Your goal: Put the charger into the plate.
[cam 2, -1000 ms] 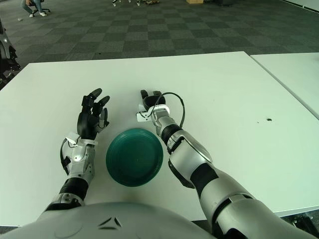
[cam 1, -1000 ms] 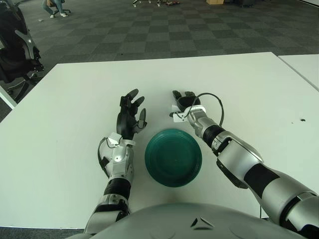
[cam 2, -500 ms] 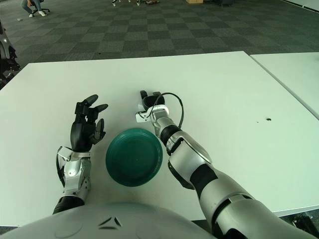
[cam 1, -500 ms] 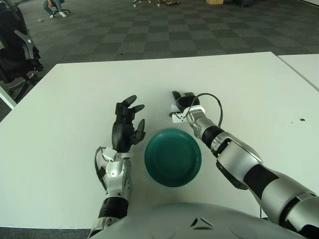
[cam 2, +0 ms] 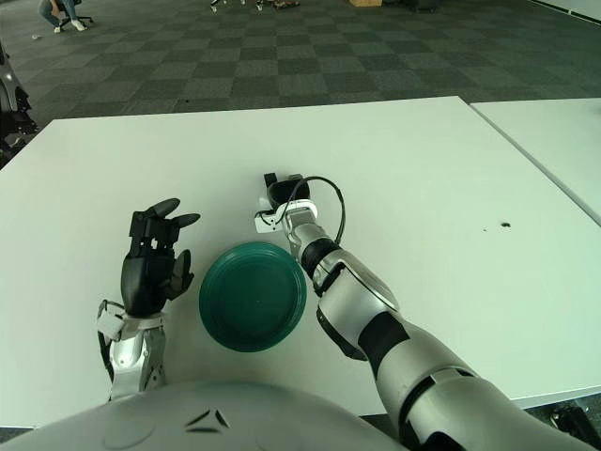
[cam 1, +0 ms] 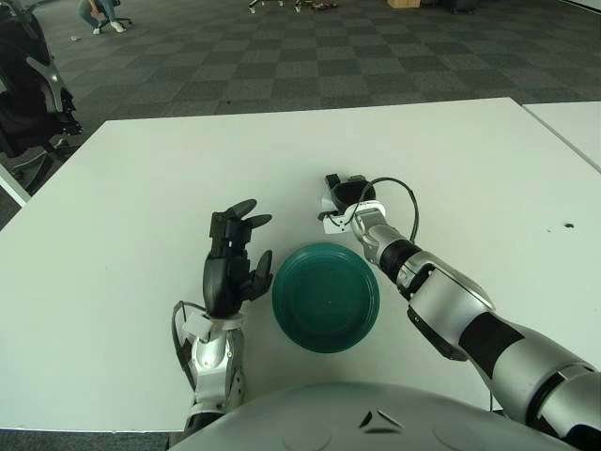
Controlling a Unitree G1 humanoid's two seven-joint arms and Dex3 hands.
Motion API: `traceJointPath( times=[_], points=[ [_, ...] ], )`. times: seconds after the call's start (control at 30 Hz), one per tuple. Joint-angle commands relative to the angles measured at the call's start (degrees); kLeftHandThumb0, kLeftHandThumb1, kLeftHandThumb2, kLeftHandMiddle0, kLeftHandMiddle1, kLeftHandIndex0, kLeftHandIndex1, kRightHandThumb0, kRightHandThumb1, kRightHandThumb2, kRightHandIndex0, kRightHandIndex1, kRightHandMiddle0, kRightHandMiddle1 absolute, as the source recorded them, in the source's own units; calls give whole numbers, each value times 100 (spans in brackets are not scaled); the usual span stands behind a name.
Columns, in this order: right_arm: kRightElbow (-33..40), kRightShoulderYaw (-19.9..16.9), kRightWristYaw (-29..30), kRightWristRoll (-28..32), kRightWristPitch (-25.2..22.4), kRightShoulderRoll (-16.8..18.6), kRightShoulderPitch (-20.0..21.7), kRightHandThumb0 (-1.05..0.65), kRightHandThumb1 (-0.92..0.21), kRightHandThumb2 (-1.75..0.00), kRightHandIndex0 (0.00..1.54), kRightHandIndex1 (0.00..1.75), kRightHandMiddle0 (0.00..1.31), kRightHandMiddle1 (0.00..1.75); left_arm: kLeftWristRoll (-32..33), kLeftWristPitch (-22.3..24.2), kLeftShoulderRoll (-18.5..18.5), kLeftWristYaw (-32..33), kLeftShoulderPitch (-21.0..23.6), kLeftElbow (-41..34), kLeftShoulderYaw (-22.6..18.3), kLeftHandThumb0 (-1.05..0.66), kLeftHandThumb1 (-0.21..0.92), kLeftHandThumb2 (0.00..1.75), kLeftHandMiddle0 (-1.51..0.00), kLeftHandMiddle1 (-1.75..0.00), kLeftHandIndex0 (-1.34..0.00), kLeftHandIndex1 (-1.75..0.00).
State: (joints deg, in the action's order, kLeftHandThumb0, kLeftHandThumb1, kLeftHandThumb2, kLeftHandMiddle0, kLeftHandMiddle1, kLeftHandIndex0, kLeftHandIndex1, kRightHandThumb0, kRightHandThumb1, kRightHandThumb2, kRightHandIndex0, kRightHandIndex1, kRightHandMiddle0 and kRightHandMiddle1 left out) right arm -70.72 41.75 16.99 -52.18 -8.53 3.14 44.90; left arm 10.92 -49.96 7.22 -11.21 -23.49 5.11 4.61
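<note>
A dark green plate (cam 1: 285,282) lies on the white table just in front of me. Just past its far rim, my right hand (cam 1: 345,194) has its black fingers curled down over the small white charger (cam 1: 328,225). One white corner of the charger shows at the hand's left side; the rest is hidden. My left hand (cam 1: 240,246) is held up left of the plate, fingers spread and holding nothing.
A black wire loop (cam 1: 406,199) arcs off my right wrist. A second white table (cam 1: 575,122) stands at the right across a narrow gap. A small dark mark (cam 1: 569,225) is on the table's right part. A black office chair stands off the table's left corner.
My left hand has drawn back toward me, staying spread. My right hand's fingers have curled in tighter over the charger and it has hardly shifted.
</note>
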Motion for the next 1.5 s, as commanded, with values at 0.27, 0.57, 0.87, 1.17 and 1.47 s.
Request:
traceJointPath(
  times=[0.27,0.57,0.87,1.17,1.47],
  points=[
    [-1144,276,-767,-137,-319,-124,-3040,-69,-85,-53,21,169,0,157,625,-808,1192,703,-3163,497,905,-86,92,69,-21,-158,-11,-150],
    [-1122,274,-409,-162,-110,-111,-3067,-8,-59,-97,37,174,31,169,881,-1166,1221,824,-2933,919,867,-84,92,70,-27,-158,-17,-151],
    [-1081,48,-390,21,37,-16,-2469,-1,-43,-112,54,175,44,153,911,-1407,1352,1059,-2265,1501,612,-82,92,72,-34,-160,-22,-147],
    [-1013,12,-309,6,391,-17,-1859,-1,-37,-118,60,175,52,146,967,-1474,1370,1261,-1424,1929,514,-81,92,72,-34,-162,-21,-146],
    [-1032,-36,-390,-16,394,36,-1764,-1,-36,-118,60,175,52,145,767,-1158,1254,1555,-1005,2143,542,-81,92,67,-33,-172,-21,-149]
  ],
)
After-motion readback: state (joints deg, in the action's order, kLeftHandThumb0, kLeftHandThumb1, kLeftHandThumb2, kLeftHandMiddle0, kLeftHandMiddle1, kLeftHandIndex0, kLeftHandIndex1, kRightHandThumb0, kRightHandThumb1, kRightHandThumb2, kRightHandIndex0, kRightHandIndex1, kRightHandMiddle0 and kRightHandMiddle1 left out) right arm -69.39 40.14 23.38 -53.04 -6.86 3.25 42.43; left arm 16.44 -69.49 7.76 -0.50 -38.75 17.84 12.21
